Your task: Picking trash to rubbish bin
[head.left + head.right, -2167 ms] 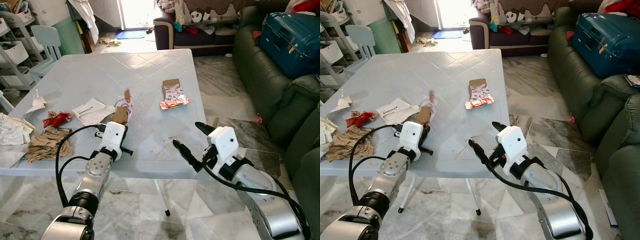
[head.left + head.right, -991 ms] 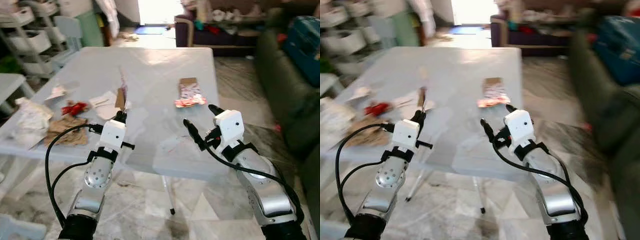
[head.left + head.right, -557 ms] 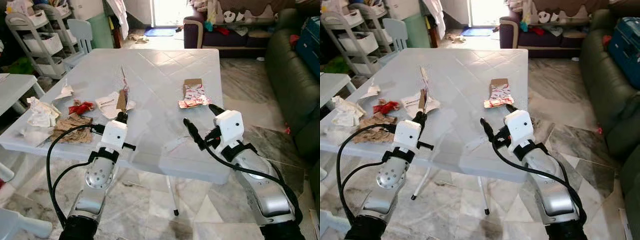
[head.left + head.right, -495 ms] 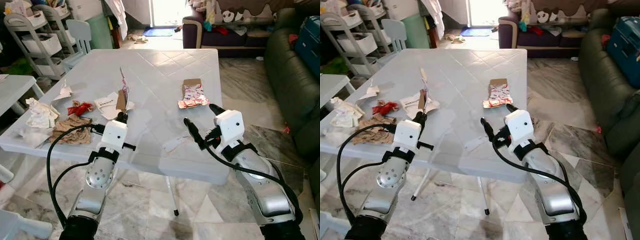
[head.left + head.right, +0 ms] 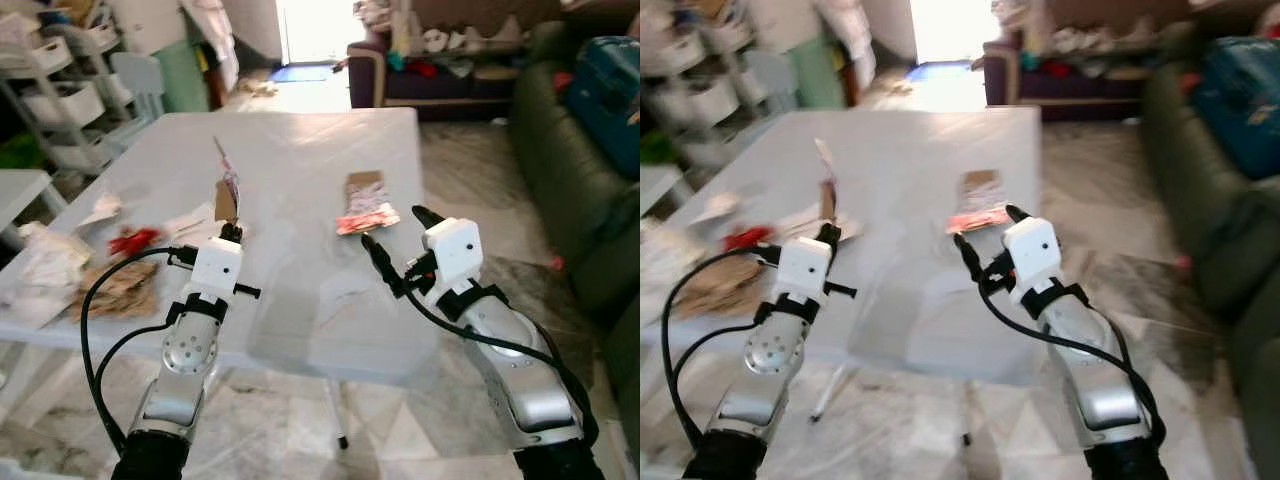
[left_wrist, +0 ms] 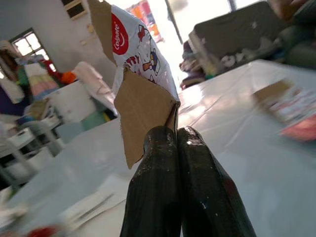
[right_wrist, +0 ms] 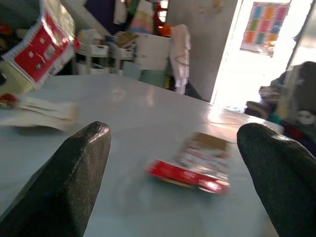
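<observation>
Torn snack carton (image 5: 226, 192): pinched upright in left gripper (image 5: 231, 233), fingers clamped on bottom edge, above table (image 5: 300, 150). Light, thin card, floppy; grip low. Right gripper (image 5: 392, 248) spread wide, empty, facing flattened wrapper (image 5: 366, 210) near right edge.

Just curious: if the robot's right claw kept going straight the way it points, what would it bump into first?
Probably the red and white wrapper lying on the table, between the right gripper's open fingers; depth is uncertain.

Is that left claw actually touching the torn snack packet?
Touching. In the left wrist view the left gripper has its fingers shut on the torn packet.
</observation>
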Available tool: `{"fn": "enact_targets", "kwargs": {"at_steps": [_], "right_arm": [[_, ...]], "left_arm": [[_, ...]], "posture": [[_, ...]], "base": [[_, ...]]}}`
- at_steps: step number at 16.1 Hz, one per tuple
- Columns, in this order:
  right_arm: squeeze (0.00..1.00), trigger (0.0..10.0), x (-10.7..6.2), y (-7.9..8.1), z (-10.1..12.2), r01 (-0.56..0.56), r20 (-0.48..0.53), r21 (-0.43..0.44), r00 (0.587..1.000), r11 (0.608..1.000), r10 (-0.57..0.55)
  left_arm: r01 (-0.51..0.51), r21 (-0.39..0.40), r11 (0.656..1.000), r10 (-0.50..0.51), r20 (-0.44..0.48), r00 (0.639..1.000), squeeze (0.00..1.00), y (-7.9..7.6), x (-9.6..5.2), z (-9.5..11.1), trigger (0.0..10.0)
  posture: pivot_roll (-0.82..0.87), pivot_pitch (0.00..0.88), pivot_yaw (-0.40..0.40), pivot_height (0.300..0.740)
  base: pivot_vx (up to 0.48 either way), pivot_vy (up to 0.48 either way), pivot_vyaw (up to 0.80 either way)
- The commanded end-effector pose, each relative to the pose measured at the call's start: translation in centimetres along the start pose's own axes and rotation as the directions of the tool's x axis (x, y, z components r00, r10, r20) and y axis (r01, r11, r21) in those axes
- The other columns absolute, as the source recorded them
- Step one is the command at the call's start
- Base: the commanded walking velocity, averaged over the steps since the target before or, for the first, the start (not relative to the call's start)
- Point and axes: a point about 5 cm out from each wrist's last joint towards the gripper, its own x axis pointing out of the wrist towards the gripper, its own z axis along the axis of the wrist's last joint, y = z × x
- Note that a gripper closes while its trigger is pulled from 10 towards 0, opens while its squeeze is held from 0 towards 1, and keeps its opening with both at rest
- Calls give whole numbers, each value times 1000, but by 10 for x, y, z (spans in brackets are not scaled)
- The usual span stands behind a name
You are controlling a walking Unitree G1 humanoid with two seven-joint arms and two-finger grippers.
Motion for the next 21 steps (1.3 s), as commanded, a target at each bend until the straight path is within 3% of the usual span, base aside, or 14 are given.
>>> {"fn": "enact_targets", "kwargs": {"at_steps": [1, 5, 21], "right_arm": [[0, 10000, 0, -2, 0, 4, -4, -10, 1000, 1000, -4], [0, 10000, 0, -2, 0, 5, -2, -10, 1000, 1000, -5], [0, 10000, 2, -6, -3, -4, -2, -14, 1000, 1000, 4]], "left_arm": [[9, -4, 1000, -9, 15, 1000, 0, -3, 2, 4, 0], [0, -16, 1000, 0, 13, 1000, 0, -2, 3, 4, 0], [-73, -73, 995, 72, -18, 997, 0, 16, 8, 4, 0]], "posture": [[-63, 3, 50, 740], [-65, 2, 51, 740], [-18, 4, 55, 740]], "base": [[311, -364, 0], [303, -175, 0], [0, 0, 0]]}}
